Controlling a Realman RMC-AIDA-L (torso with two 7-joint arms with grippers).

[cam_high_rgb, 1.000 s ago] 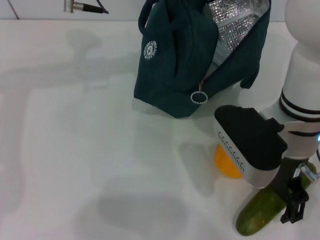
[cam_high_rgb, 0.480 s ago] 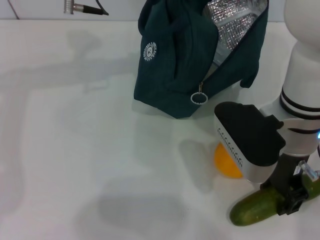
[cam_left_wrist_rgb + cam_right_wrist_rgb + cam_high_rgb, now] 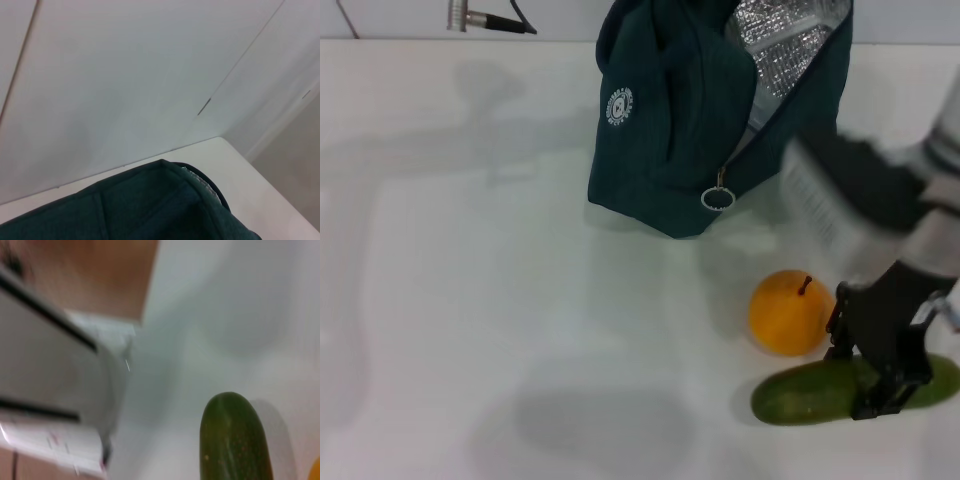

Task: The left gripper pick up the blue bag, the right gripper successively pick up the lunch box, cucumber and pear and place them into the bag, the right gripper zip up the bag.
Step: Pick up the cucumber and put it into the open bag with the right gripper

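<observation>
The blue bag (image 3: 670,120) stands at the back middle of the table, its top open and the silver foil lining showing; its ring zip pull (image 3: 718,198) hangs at the front. The bag's top also shows in the left wrist view (image 3: 150,210). The left gripper is out of view. The pear (image 3: 788,312) lies in front of the bag. The cucumber (image 3: 800,395) lies lengthwise just nearer than the pear. My right gripper (image 3: 872,385) is shut around the cucumber's right half. The cucumber's end shows in the right wrist view (image 3: 235,440). The lunch box is out of view.
A small silver and black plug (image 3: 480,16) hangs above the table's back edge, at the left. The white table (image 3: 470,300) stretches wide to the left of the bag. My right arm's blurred white and black wrist (image 3: 880,190) hangs above the pear's right side.
My right gripper has swung the cucumber from slanting to nearly level and shifted it left. The right wrist has risen and moved away, uncovering the pear. The bag has barely moved.
</observation>
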